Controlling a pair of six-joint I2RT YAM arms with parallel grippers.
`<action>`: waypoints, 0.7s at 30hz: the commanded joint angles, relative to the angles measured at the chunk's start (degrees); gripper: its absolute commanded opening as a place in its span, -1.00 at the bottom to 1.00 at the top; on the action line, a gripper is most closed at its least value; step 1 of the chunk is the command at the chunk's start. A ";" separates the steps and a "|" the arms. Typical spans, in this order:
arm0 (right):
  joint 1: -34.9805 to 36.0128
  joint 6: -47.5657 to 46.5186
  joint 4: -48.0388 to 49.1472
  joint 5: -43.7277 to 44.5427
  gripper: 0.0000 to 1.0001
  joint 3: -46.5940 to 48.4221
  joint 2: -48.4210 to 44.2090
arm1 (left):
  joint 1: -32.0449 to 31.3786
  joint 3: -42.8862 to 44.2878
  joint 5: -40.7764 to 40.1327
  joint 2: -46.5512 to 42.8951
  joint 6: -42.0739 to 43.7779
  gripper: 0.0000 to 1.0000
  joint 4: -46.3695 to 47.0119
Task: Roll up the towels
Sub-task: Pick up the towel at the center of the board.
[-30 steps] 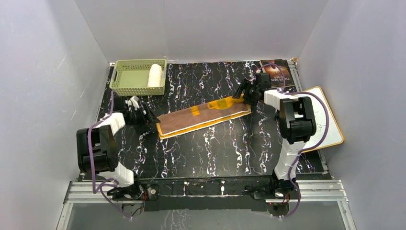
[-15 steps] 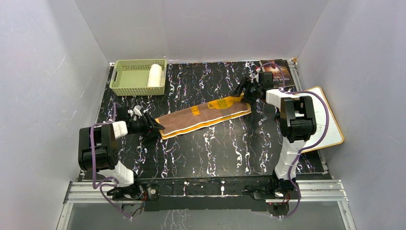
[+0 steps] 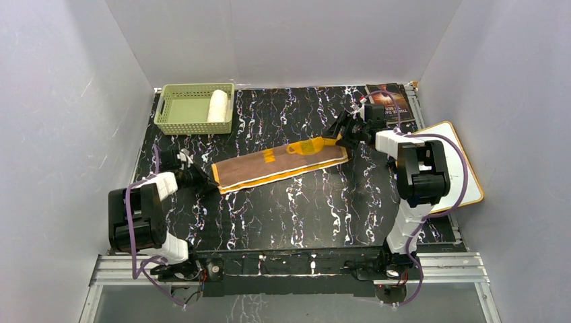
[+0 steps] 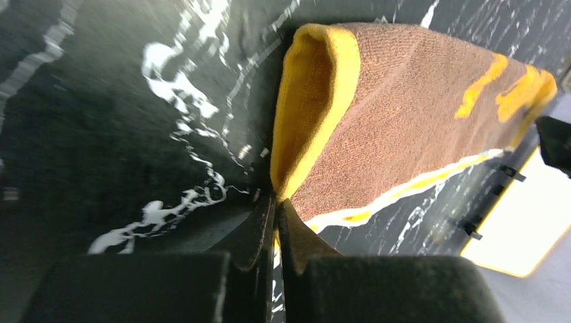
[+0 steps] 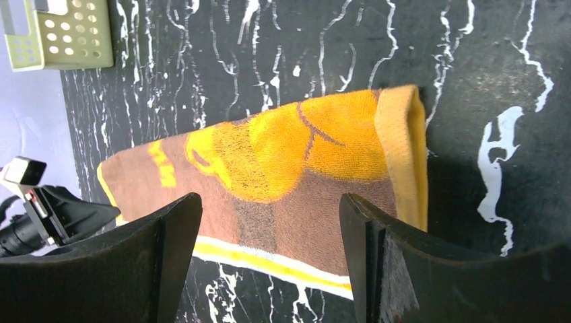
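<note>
The orange-yellow and brown towel (image 3: 279, 165) lies as a long folded strip across the middle of the black marbled table (image 3: 303, 215). My left gripper (image 3: 205, 180) is shut on the strip's left corner; in the left wrist view its jaws (image 4: 276, 200) pinch the yellow edge of the towel (image 4: 404, 121). My right gripper (image 3: 334, 138) hovers open over the right end, and its fingers straddle the towel (image 5: 296, 155) without touching it. The cream-white towel (image 3: 217, 105) sits rolled up in the basket.
The pale green slotted basket (image 3: 182, 108) stands at the back left, its corner (image 5: 60, 33) showing in the right wrist view. A dark book (image 3: 389, 99) lies at the back right. A whiteboard (image 3: 461, 168) rests off the table's right edge. Grey walls enclose three sides.
The left gripper has shut on the towel's left corner and drawn back to the left, sliding the whole strip leftward. The right gripper stays open over the right end.
</note>
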 commanded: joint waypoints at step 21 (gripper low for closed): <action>13.12 -6.64 -15.43 24.68 0.55 -0.86 -15.58 | 3.68 18.90 -31.60 -14.20 24.22 -1.00 -22.42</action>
